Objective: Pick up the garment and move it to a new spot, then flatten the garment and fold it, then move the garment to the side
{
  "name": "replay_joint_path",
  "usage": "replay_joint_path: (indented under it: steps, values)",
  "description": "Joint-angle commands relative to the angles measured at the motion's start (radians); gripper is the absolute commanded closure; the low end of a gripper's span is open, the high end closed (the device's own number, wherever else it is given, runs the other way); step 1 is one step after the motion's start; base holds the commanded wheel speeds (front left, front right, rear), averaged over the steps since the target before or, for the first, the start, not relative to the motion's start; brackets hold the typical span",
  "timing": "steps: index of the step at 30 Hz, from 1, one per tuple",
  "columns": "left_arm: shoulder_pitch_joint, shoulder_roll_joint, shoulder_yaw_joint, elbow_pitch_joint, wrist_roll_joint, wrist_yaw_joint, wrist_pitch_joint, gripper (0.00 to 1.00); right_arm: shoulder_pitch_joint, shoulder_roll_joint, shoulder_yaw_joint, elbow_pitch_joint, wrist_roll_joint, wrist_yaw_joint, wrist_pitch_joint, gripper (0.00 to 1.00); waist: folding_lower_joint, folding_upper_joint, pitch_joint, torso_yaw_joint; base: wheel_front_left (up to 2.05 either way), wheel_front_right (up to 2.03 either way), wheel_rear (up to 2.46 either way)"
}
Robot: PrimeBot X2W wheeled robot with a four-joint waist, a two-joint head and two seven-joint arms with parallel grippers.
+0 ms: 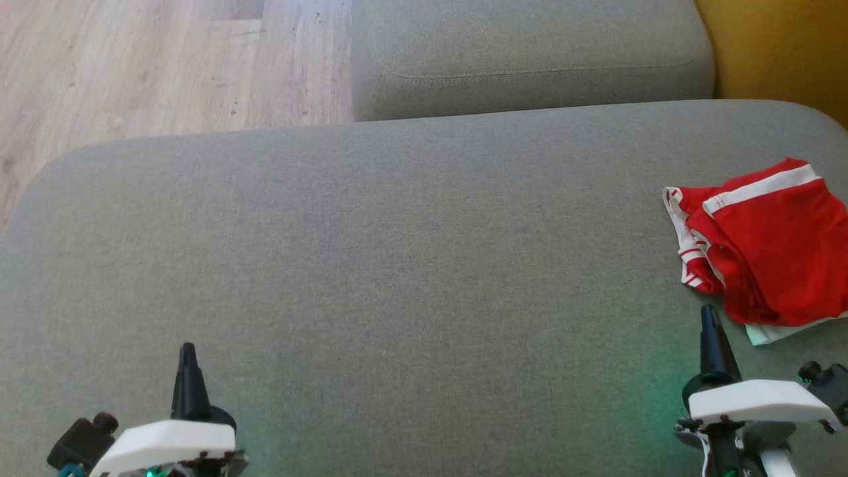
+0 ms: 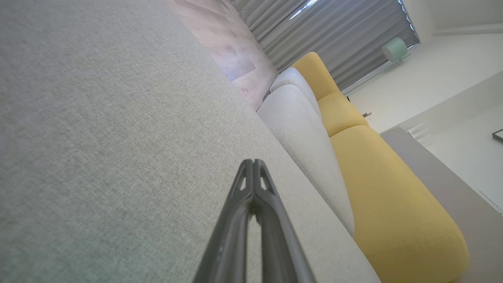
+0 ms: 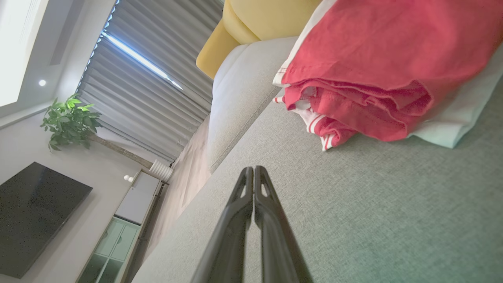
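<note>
A red garment [image 1: 772, 248] with white trim lies folded in a loose bundle at the right edge of the grey cushion [image 1: 397, 265]. The right wrist view has the garment [image 3: 373, 78] close ahead and to the right. My right gripper [image 1: 709, 315] is shut and empty, its tip just short of the garment's near edge. In its own view the right gripper [image 3: 254, 169] has both fingers pressed together over bare cushion. My left gripper [image 1: 187, 349] rests shut and empty at the lower left, far from the garment. Its closed tips, the left gripper [image 2: 252, 163], hover over grey fabric.
A pale cloth [image 1: 772, 332] peeks out under the garment's near side. A second grey cushion [image 1: 530, 59] lies beyond, with yellow upholstery [image 1: 782, 46] at the far right and wooden floor [image 1: 165, 59] at the far left.
</note>
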Motion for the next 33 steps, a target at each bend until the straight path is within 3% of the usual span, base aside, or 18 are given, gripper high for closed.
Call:
replay_joint_path:
  steps: [1, 33]
  values:
    - [-0.059, 0.003, 0.03, -0.034, -0.023, -0.007, 0.005, 1.0, -0.055, -0.008, 0.001, -0.04, 0.027, 0.0, 0.006, 1.0, -0.0001, 0.0, 0.0, 0.0, 0.0, 0.0, 0.0]
    - [-0.083, 0.005, 0.085, -0.057, -0.335, -0.012, 0.1, 1.0, -0.076, -0.009, -0.045, -0.071, 0.384, -0.001, 0.102, 1.0, -0.0001, 0.0, 0.008, -0.011, 0.0, 0.0, 0.0]
